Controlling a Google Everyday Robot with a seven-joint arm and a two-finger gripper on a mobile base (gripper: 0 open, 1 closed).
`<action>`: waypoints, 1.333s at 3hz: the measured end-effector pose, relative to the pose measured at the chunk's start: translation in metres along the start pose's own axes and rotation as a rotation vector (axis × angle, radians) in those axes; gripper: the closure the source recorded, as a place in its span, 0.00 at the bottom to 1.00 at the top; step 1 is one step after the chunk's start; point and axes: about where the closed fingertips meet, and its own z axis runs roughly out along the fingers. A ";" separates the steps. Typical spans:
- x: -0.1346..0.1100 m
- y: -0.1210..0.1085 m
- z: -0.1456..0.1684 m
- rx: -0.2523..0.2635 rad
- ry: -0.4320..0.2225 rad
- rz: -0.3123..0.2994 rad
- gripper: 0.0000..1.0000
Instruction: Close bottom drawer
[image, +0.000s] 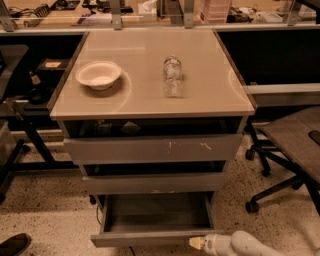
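Note:
The bottom drawer (155, 236) is a grey metal drawer with a bare flat tray, pulled well out from the cabinet at the bottom of the camera view. Its low front panel runs along the lower edge. My gripper (196, 243) reaches in from the lower right on a white arm. Its pale tip sits at the right end of the drawer's front panel, touching or nearly touching it. Above it are the mid-width drawer front (152, 182) and the widest drawer front (152, 148) with white scratch marks, both standing slightly out.
A white bowl (98, 75) and a clear plastic bottle (172, 76) lie on the cabinet's beige top (150, 102). An office chair (292, 150) stands to the right, a black table frame (20, 135) to the left. A dark shoe (14, 244) is at the lower left.

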 end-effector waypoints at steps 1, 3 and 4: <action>-0.007 0.000 0.002 0.002 -0.025 -0.001 1.00; -0.067 0.011 0.015 0.001 -0.152 -0.035 1.00; -0.086 0.016 0.020 -0.003 -0.185 -0.047 1.00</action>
